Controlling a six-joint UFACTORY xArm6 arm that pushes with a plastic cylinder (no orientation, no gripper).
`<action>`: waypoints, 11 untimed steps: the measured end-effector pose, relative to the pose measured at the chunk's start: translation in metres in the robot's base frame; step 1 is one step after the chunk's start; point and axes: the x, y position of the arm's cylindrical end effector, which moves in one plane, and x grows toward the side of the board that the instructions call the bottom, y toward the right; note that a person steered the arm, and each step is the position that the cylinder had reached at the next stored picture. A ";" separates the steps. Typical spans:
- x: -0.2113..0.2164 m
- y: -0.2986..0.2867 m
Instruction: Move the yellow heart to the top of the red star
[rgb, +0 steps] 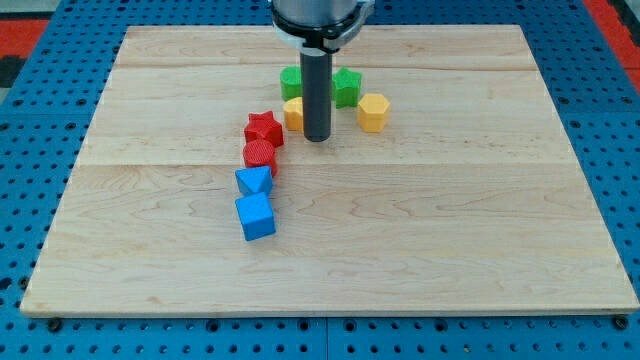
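Observation:
The yellow heart lies near the board's upper middle, partly hidden behind my rod. The red star lies just to its lower left, almost touching it. My tip rests on the board right next to the yellow heart, on its right side and slightly below it. The rod comes down from the view's top.
A green block and a green star sit above the heart, either side of the rod. A yellow hexagon lies to the right. A red cylinder, a blue triangle and a blue cube run below the red star. The wooden board sits on a blue pegboard.

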 end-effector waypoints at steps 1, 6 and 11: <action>-0.007 -0.014; -0.029 -0.001; -0.030 -0.011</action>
